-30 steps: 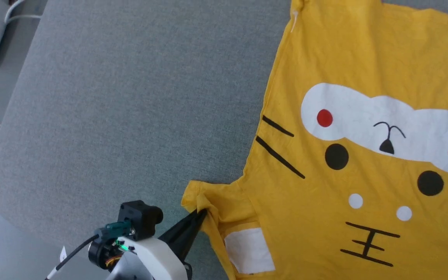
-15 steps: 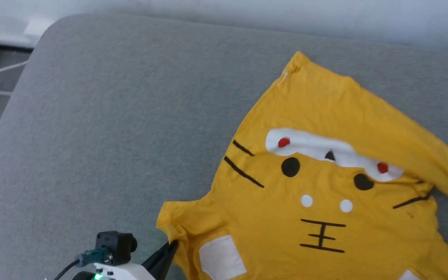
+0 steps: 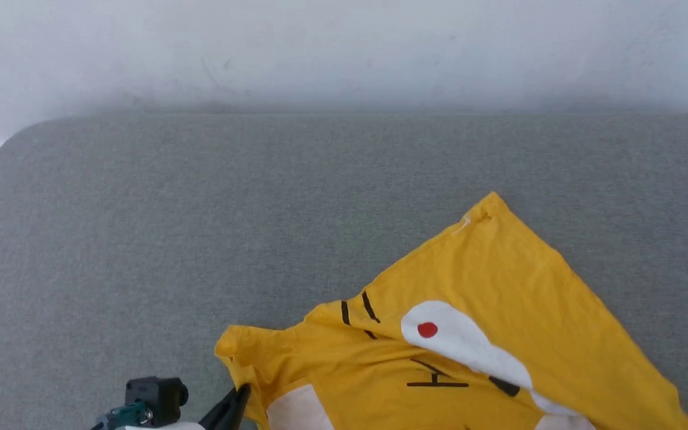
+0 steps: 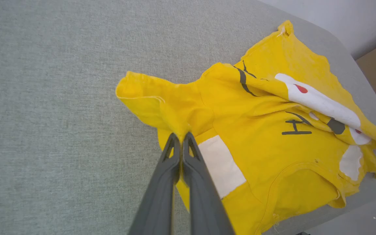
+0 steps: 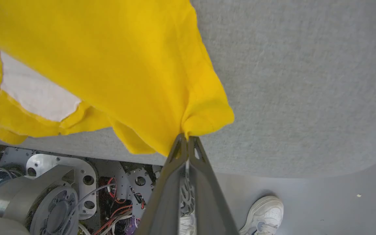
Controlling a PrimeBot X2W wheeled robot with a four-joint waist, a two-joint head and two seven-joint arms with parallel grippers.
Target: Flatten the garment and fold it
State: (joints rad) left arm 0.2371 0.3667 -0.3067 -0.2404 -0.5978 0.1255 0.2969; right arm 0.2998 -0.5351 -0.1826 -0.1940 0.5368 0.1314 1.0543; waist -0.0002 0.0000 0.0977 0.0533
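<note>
So, head view: the garment lay at the near right of the grey padded surface, one part doubled over its print, so mid-fold, I'd judge. Left wrist view: left gripper pinched a sleeve. Right wrist view: right gripper clamped a lifted corner by the near edge; the next move would need it laid flat, edges aligned.
</note>
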